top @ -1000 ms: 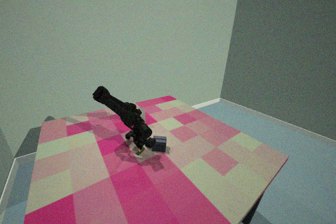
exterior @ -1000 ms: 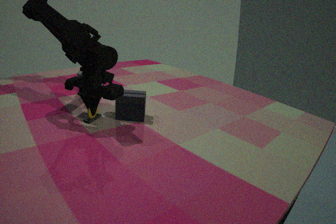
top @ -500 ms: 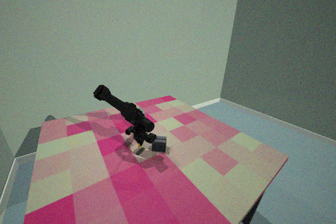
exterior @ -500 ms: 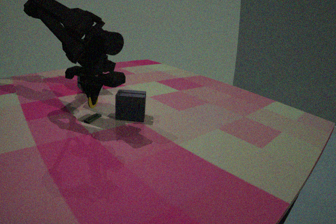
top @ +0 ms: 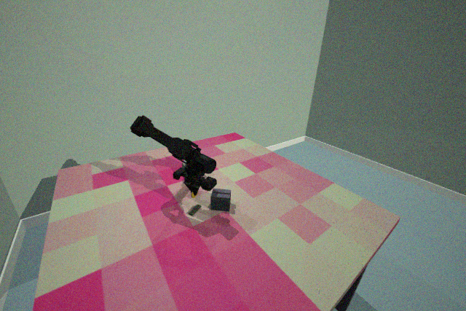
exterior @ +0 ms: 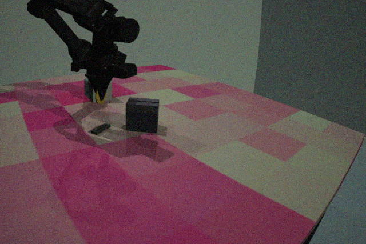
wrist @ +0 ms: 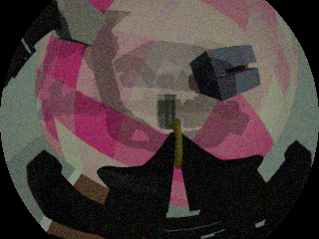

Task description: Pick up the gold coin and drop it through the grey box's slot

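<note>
My gripper [top: 194,192] [exterior: 101,98] [wrist: 174,135] is shut on the gold coin [top: 193,195] [exterior: 98,98] [wrist: 177,149], whose lower edge sticks out below the fingertips. The coin hangs in the air above and behind the dark-green holder [top: 194,210] [exterior: 100,129] [wrist: 166,111], which lies empty on the table. The closed grey box [top: 220,201] [exterior: 142,116] [wrist: 232,82] stands to the right of the holder. The narrow slot in its lid shows in all three views. The fingertips hide the upper part of the coin.
The patchwork table top [top: 180,262] [exterior: 177,200] is pink and cream, with the arm's shadow around the holder. A pale grey block-like base [exterior: 107,92] [wrist: 82,22] stands behind the gripper. The table's right edge [top: 370,258] is far from the box.
</note>
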Tool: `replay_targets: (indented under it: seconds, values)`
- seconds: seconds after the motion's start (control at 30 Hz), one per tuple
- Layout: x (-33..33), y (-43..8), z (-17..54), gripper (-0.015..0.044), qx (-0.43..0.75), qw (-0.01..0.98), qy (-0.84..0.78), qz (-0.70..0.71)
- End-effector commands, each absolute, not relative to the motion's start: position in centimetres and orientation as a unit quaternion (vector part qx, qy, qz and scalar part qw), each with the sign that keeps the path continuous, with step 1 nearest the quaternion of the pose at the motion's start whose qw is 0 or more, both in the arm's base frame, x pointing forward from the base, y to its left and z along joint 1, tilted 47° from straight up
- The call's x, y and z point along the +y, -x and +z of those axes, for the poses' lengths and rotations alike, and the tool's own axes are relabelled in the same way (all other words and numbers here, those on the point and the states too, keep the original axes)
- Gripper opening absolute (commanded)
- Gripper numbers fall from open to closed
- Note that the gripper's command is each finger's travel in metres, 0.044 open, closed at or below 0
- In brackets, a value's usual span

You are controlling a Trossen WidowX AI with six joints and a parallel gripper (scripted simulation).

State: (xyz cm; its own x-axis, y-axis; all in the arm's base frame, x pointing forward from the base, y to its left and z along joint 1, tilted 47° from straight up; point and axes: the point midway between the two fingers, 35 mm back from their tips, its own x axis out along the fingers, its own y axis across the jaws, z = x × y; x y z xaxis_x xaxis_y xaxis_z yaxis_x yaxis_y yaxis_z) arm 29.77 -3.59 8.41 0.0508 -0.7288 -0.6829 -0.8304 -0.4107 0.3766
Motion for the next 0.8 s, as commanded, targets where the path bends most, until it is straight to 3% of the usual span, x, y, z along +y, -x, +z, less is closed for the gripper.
replay_targets:
  seconds: [0.0,0.2,0.77]
  values:
    - [-2.69,-29.65,9.29,0.0,0.539,0.062,0.724,0.427]
    - [-2.26,-29.51,9.75,0.0,0.544,0.07,0.723,0.421]
    - [-1.93,-29.33,9.42,0.0,0.639,0.267,0.675,0.254]
